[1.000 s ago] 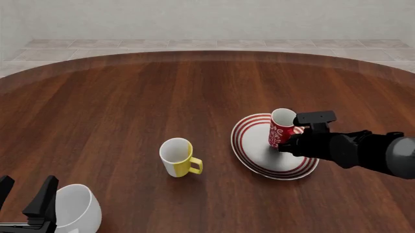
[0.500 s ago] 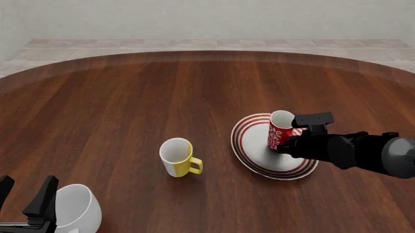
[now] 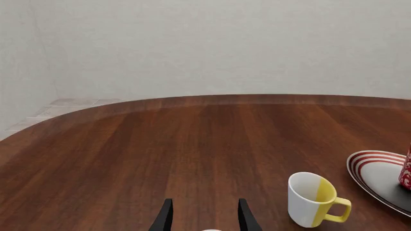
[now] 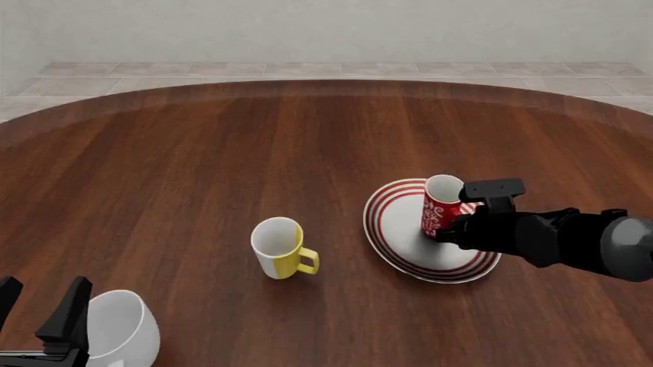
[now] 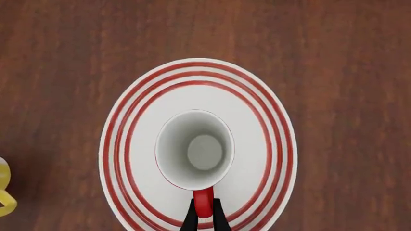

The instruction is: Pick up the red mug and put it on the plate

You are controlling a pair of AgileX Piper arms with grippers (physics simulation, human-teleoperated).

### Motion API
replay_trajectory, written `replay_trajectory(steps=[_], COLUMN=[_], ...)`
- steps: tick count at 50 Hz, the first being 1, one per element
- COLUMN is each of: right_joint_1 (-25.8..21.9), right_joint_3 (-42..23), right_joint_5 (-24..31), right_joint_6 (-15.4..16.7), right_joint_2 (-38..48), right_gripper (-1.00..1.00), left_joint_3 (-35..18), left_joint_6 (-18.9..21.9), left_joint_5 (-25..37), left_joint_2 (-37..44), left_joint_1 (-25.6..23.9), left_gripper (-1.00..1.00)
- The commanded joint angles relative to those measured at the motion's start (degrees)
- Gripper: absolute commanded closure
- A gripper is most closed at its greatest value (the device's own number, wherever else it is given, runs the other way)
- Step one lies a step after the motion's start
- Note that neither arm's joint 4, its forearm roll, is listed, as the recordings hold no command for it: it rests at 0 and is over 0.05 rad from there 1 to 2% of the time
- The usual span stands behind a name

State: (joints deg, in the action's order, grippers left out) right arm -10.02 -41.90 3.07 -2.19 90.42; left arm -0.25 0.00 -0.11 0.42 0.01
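Observation:
The red mug (image 4: 441, 206) stands upright in the middle of the plate (image 4: 408, 260), white inside, handle pointing toward my right arm. In the right wrist view I look straight down into the red mug (image 5: 196, 149) with the red-ringed plate (image 5: 128, 120) all around it. My right gripper (image 5: 204, 214) is shut on the mug's red handle, and the front view shows that gripper (image 4: 456, 225) at the mug's right side. My left gripper (image 4: 39, 302) is open at the near left corner, far from the plate. The left wrist view catches the plate (image 3: 372, 168) and a sliver of the mug (image 3: 405, 168).
A yellow-and-white mug (image 4: 275, 248) stands left of the plate, handle to the right; the left wrist view also shows this mug (image 3: 311, 199). A larger plain white mug (image 4: 122, 329) sits right beside my left gripper. The round wooden table (image 4: 204, 153) ends at a tiled floor behind.
My right gripper has come down a little with the red mug, bringing it lower onto the plate. The left arm and the other mugs have not moved.

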Motion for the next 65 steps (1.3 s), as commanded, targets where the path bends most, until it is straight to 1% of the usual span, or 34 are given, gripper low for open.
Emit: replay_trajectory(steps=[1, 8, 14, 16, 20, 21, 22, 23, 24, 25, 26, 27, 28, 29, 30, 31, 32, 34, 35, 40, 41, 45, 46, 48, 49, 50, 51, 53, 55, 56, 62, 63, 65], right_joint_1=[0.0, 0.1, 0.2, -0.4, -0.9, -0.3, -0.9, 0.2, -0.3, -0.6, 0.1, -0.9, -0.4, -0.5, -1.0, -0.4, -0.9, 0.0, -0.7, -0.6, 0.2, -0.5, -0.6, -0.8, -0.4, -0.4, -0.6, -0.3, -0.4, -0.7, -0.8, -0.9, -0.9], right_joint_3=[-0.1, 0.1, 0.1, -0.2, -0.4, -0.3, -0.3, -0.1, -0.3, -0.4, -0.3, -0.5, -0.4, -0.4, -0.4, -0.3, -0.6, -0.4, -0.6, -0.6, -0.4, -0.4, -0.4, -0.5, -0.5, -0.5, -0.4, -0.4, -0.3, -0.4, -0.2, -0.2, -0.1], right_joint_5=[0.0, -0.2, -0.5, -0.2, -0.2, -0.4, -0.3, -0.3, -0.2, -0.1, -0.2, 0.0, -0.1, -0.1, -0.2, -0.2, 0.0, -0.1, 0.0, 0.0, -0.1, 0.1, 0.1, 0.4, 0.3, 0.4, 0.3, 0.4, 0.8, 1.1, 2.8, 3.0, 4.0], right_joint_6=[-0.5, 0.0, -0.4, -1.3, -1.2, -0.9, -1.0, -0.8, -1.4, -1.3, -1.3, -1.5, -1.3, -1.6, -1.2, -1.4, -2.0, -1.6, -1.8, -1.9, -1.5, -2.2, -1.6, -2.2, -1.7, -2.2, -1.5, -2.0, -1.6, -2.1, -1.9, -1.3, -1.7], right_joint_2=[-0.3, -0.4, 0.2, 0.7, 1.1, 1.2, 1.3, 1.0, 1.3, 1.3, 1.4, 1.6, 1.4, 1.6, 1.5, 1.4, 1.7, 1.5, 1.6, 1.5, 1.4, 1.1, 0.8, 0.8, 0.6, 0.7, 0.6, 0.7, -0.1, -0.3, -3.2, -4.0, -5.2], right_gripper=[1.0, 1.0, 1.0, 1.0, 1.0, 1.0, 1.0, -1.0, -1.0, -1.0, -1.0, -1.0, -1.0, -1.0, -1.0, -1.0, -1.0, -1.0, -1.0, -1.0, -1.0, -1.0, -1.0, -1.0, -1.0, -1.0, -1.0, -1.0, -1.0, -1.0, -1.0, -1.0, -1.0], left_joint_3=[0.0, 0.0, 0.0, 0.0, 0.0, 0.0, 0.0, 0.0, 0.0, 0.0, 0.0, 0.0, 0.0, 0.0, 0.0, 0.0, 0.0, 0.0, 0.0, 0.0, 0.0, 0.0, 0.0, 0.0, 0.0, 0.0, 0.0, 0.0, 0.0, 0.0, 0.0, 0.0, 0.0], left_joint_6=[0.0, 0.0, 0.0, 0.0, 0.0, 0.0, 0.0, 0.0, 0.0, 0.0, 0.0, 0.0, 0.0, 0.0, 0.0, 0.0, 0.0, 0.0, 0.0, 0.0, 0.0, 0.0, 0.0, 0.0, 0.0, 0.0, 0.0, 0.0, 0.0, 0.0, 0.0, 0.0, 0.0], left_joint_5=[0.0, 0.0, 0.0, 0.0, 0.0, 0.0, 0.0, 0.0, 0.0, 0.0, 0.0, 0.0, 0.0, 0.0, 0.0, 0.0, 0.0, 0.0, 0.0, 0.0, 0.0, 0.0, 0.0, 0.0, 0.0, 0.0, 0.0, 0.0, 0.0, 0.0, 0.0, 0.0, 0.0], left_joint_2=[0.0, 0.0, 0.0, 0.0, 0.0, 0.0, 0.0, 0.0, 0.0, 0.0, 0.0, 0.0, 0.0, 0.0, 0.0, 0.0, 0.0, 0.0, 0.0, 0.0, 0.0, 0.0, 0.0, 0.0, 0.0, 0.0, 0.0, 0.0, 0.0, 0.0, 0.0, 0.0, 0.0], left_joint_1=[0.0, 0.0, 0.0, 0.0, 0.0, 0.0, 0.0, 0.0, 0.0, 0.0, 0.0, 0.0, 0.0, 0.0, 0.0, 0.0, 0.0, 0.0, 0.0, 0.0, 0.0, 0.0, 0.0, 0.0, 0.0, 0.0, 0.0, 0.0, 0.0, 0.0, 0.0, 0.0, 0.0], left_gripper=[-1.0, -1.0, -1.0, -1.0, -1.0, -1.0, -1.0, -1.0, -1.0, -1.0, -1.0, -1.0, -1.0, -1.0, -1.0, -1.0, -1.0, -1.0, -1.0, -1.0, -1.0, -1.0, -1.0, -1.0, -1.0, -1.0, -1.0, -1.0, -1.0, -1.0, -1.0, -1.0, -1.0])
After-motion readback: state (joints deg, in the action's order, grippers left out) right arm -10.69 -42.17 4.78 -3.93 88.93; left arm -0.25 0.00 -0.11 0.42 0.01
